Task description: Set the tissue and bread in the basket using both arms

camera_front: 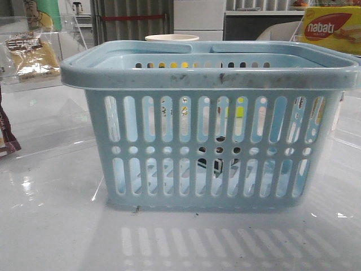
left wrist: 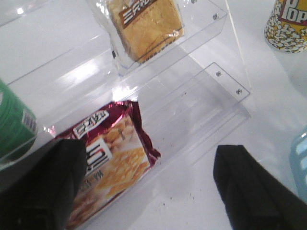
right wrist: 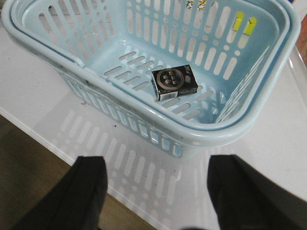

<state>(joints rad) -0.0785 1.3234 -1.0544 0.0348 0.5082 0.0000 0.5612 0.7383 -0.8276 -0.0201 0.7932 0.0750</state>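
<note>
The light blue basket (camera_front: pixel 208 73) stands in the middle of the table. In the right wrist view the black-and-white tissue pack (right wrist: pixel 173 82) lies flat on the floor of the basket (right wrist: pixel 206 132). My right gripper (right wrist: pixel 156 191) is open and empty, above the table just outside the basket's near rim. The bread (camera_front: pixel 34 56) sits on a clear acrylic shelf at the far left. In the left wrist view the bread (left wrist: pixel 146 28) lies on the upper shelf step. My left gripper (left wrist: pixel 151 191) is open and empty over the lower step, apart from the bread.
A dark red snack packet (left wrist: pixel 108 153) lies on the lower shelf step beside my left finger. A green can (left wrist: pixel 12 124) and a popcorn cup (left wrist: pixel 290 24) stand nearby. The nabati box (camera_front: pixel 333 31) is at the back right. The table edge (right wrist: pixel 48 143) runs near my right gripper.
</note>
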